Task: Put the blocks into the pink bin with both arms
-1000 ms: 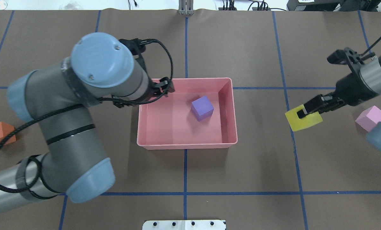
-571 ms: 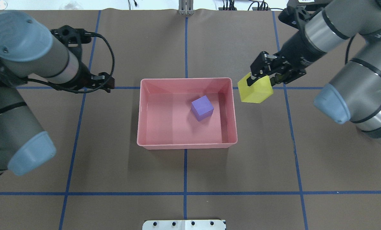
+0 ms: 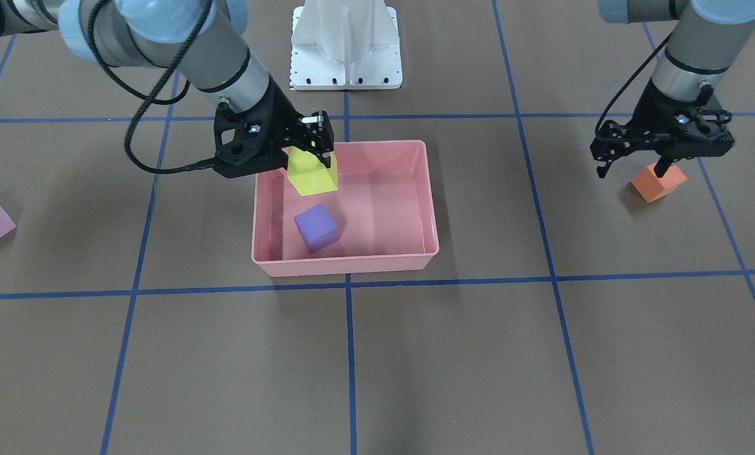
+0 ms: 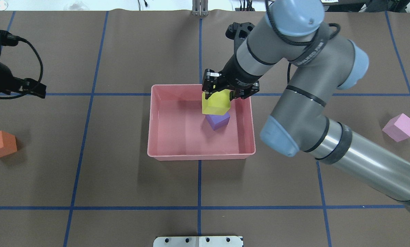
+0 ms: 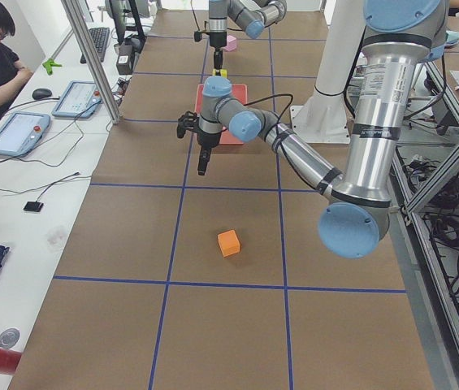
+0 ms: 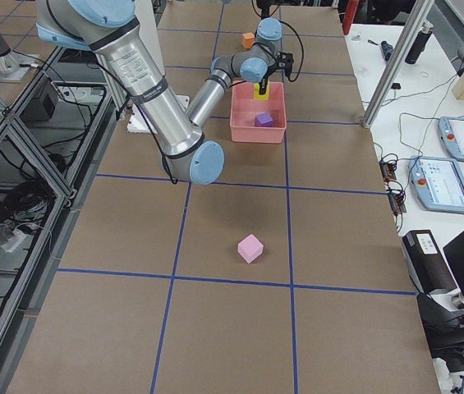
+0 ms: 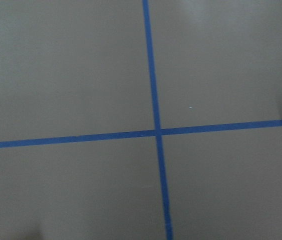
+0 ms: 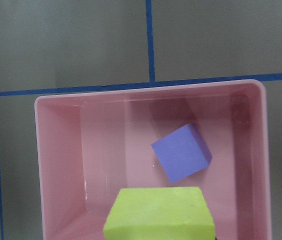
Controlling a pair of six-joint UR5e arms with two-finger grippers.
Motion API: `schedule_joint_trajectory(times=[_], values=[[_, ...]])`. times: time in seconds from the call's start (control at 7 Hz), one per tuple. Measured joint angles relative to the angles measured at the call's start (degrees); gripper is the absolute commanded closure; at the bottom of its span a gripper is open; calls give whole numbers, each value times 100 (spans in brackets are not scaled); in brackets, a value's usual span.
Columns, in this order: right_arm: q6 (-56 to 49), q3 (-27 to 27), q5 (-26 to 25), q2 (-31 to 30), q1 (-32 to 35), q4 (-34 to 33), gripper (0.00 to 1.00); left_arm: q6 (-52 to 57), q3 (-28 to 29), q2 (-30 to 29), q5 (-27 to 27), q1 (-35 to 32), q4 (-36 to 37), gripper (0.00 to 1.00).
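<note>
Since a moment ago, your right gripper (image 4: pixel 218 95) has swung in from the side with the yellow cube (image 4: pixel 214 106). Your left gripper (image 3: pixel 662 169) has gone off toward the orange cube (image 3: pixel 659 182). The right jaws pinch the yellow cube tight, up in the air over the pink bin (image 4: pixel 198 157). Its way into the bin is straight down. Watch the purple cube (image 4: pixel 220 122) on the bin floor, which sits right under the yellow one or just beside it. You can tell that the left gripper is open.
</note>
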Motion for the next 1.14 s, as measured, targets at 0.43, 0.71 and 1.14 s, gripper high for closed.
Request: schedule_joint_trajectory(times=[0.43, 0.71, 1.14], values=[[166, -739, -717, 718, -479, -50, 100, 297, 324, 1038, -102, -417, -933, 0], [190, -1119, -963, 973, -650, -34, 100, -253, 1019, 1475, -81, -465, -2300, 1], [190, -1271, -1082, 1015, -774, -30, 100, -1560, 1412, 1767, 252, -403, -3189, 0]])
